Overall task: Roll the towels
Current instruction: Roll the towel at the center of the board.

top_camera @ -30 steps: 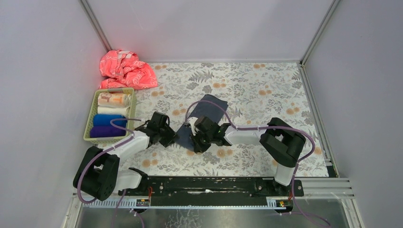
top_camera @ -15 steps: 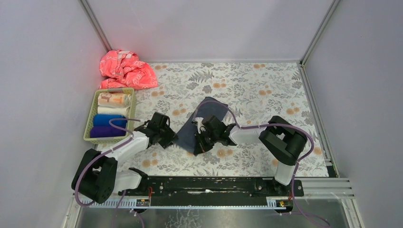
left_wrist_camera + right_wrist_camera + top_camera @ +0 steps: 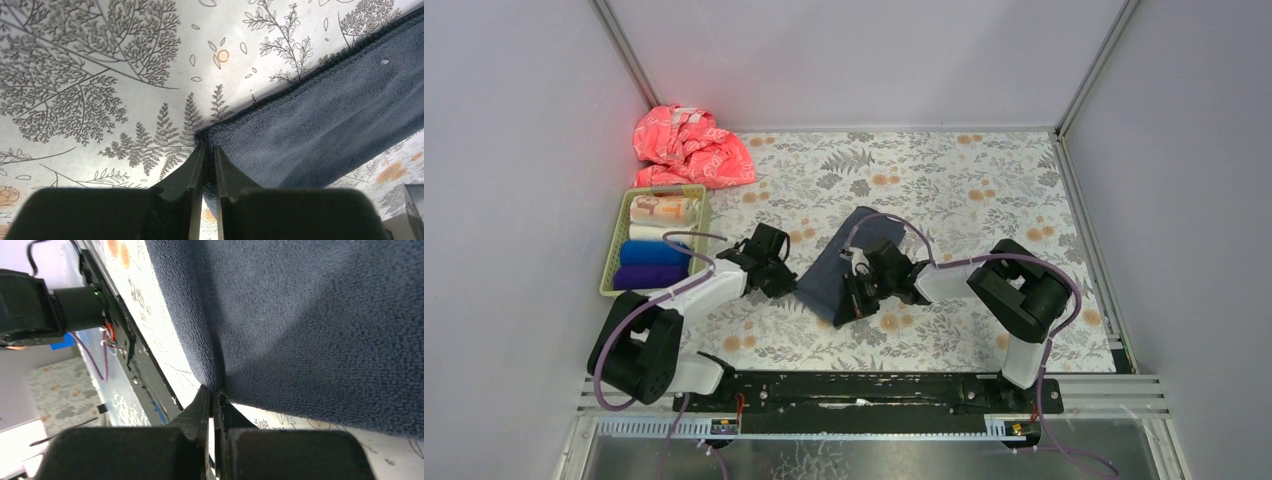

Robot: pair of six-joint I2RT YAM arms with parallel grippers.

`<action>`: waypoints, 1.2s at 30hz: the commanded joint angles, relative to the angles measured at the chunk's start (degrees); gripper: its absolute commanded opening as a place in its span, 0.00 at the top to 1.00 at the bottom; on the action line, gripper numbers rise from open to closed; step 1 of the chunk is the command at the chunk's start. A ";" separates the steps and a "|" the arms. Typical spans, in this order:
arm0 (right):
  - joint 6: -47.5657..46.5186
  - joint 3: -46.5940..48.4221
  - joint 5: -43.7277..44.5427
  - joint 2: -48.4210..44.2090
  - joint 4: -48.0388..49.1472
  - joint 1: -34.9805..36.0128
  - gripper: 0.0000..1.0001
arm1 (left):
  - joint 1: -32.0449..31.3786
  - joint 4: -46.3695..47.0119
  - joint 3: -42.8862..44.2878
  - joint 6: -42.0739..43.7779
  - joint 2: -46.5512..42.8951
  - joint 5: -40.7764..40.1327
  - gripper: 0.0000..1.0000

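Looked like a robotics lab test cell: boxed in by plain grey panels (image 3: pixel 854 60) on aluminium posts (image 3: pixel 627 55), with 2 arms, left arm (image 3: pixel 689 298) and right arm (image 3: pixel 1014 295), bolted to a black rail (image 3: pixel 864 390) along the near edge of a floral-covered surface (image 3: pixel 984 180).

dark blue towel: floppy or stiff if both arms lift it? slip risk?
Likely floppy: the dark blue towel puckers into a crease where the right gripper pinches it, so it should sag between grips. The looped pile looks grippy, probably not slippery. The left gripper pinches only a corner, which might pull free.
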 commanded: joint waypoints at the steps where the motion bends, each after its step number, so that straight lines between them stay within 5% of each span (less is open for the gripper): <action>1: 6.21 -0.97 -7.13 1.59 4.47 -2.48 1.00 | -0.33 -2.00 3.44 3.79 2.42 -2.57 0.86; 10: 12.35 -1.70 -11.70 6.83 8.34 -5.29 1.00 | 0.24 -0.92 1.80 3.43 -3.27 -2.45 0.49; 21: 10.06 2.85 -13.42 9.83 2.42 -6.01 0.99 | 1.43 -0.43 -8.76 0.88 -21.84 7.54 0.37; 36: 7.73 5.08 -13.43 10.20 -2.02 -6.51 0.99 | 1.87 6.74 -14.25 -1.50 -20.51 13.42 0.53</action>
